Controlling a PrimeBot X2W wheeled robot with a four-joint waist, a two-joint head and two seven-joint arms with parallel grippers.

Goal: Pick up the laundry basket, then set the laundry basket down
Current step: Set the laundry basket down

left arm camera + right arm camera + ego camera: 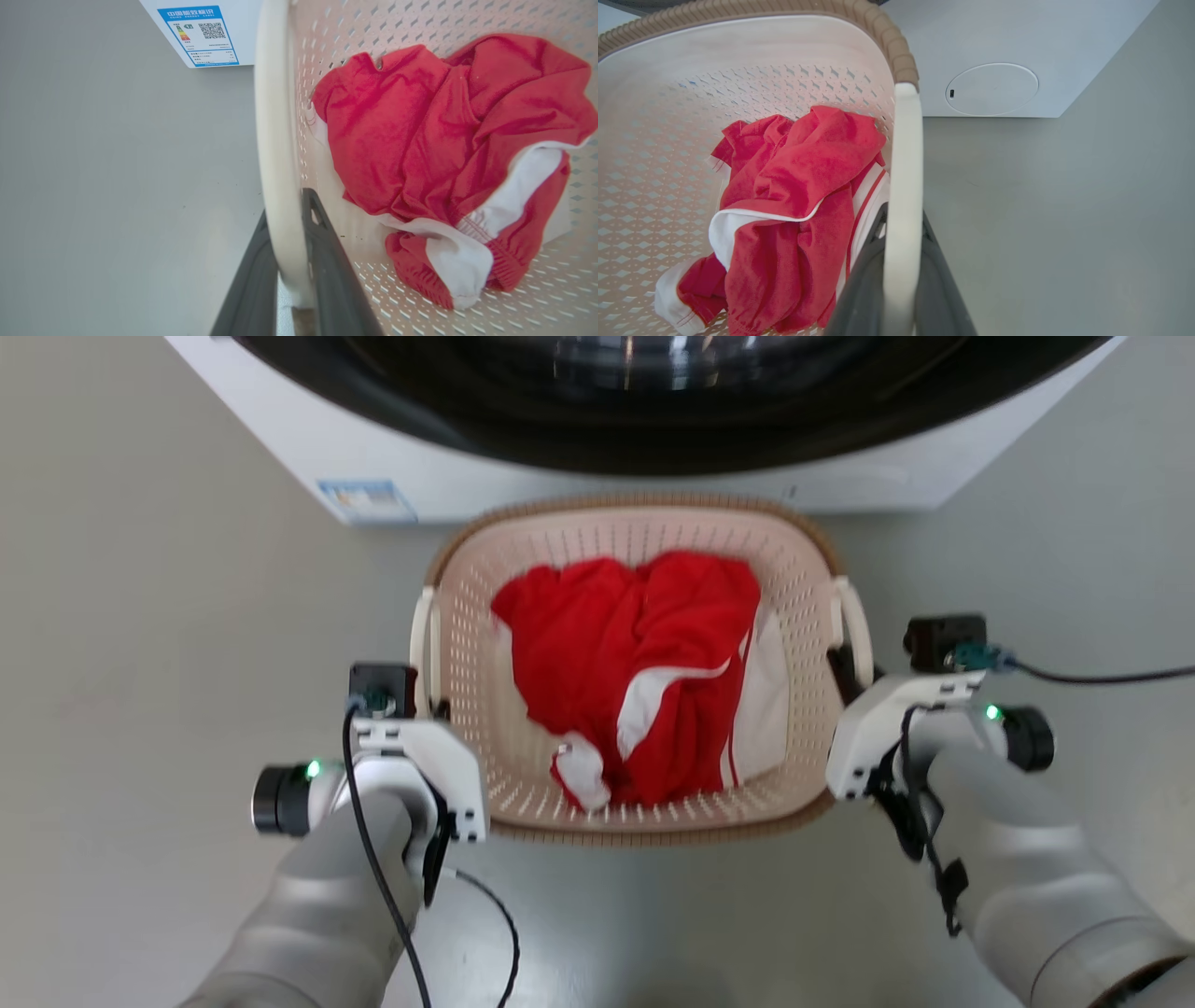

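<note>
A: Both closed on something?
B: Yes. The left end effector [286, 210] pinched one white side handle [273, 140] of the cream perforated plastic laundry basket [644, 532], the right end effector [903, 219] the other, basket between them.

bright, even light; soft shadows; wide-angle wrist distortion.

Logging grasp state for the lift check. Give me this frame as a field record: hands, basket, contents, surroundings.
left hand: shut on left handle, one finger each side
right hand: shut on right handle, one finger each side
laundry basket: cream, perforated, brown woven-look rim, upright
contents: crumpled red and white garment
behind basket: washing machine, energy label on its front
lifted or on grey floor: cannot tell
</note>
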